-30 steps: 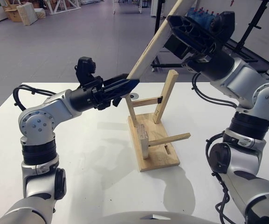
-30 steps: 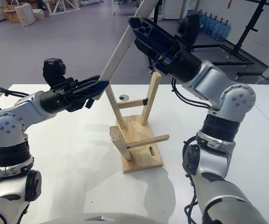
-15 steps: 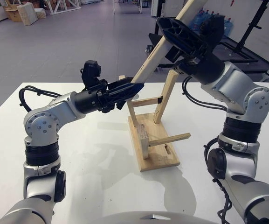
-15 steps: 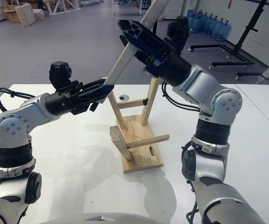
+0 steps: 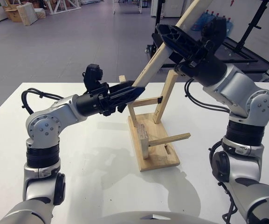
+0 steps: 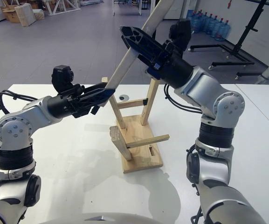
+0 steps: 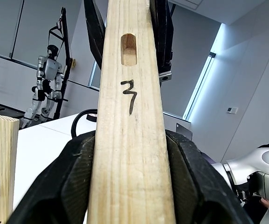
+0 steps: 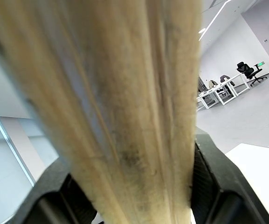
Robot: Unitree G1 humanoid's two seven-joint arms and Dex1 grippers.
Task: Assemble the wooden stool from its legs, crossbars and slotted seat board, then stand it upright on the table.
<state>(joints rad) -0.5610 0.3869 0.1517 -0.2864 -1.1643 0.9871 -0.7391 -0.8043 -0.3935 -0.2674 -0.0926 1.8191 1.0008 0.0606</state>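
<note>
White table [image 5: 78,154] | seat board [image 5: 160,156] lying flat | left claw [image 5: 133,88], right claw [image 5: 162,39] seemingly, clamped on loose leg [image 5: 150,67]

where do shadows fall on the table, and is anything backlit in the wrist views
Left eye view: soft grey arm shadows lie on the table beside and nearer than the seat board; no glare. Left wrist view: a thin bright strip shows right of the leg; the left gripper's fingers are black, not backlit. Right wrist view: a ceiling light glows beside the leg.
</note>
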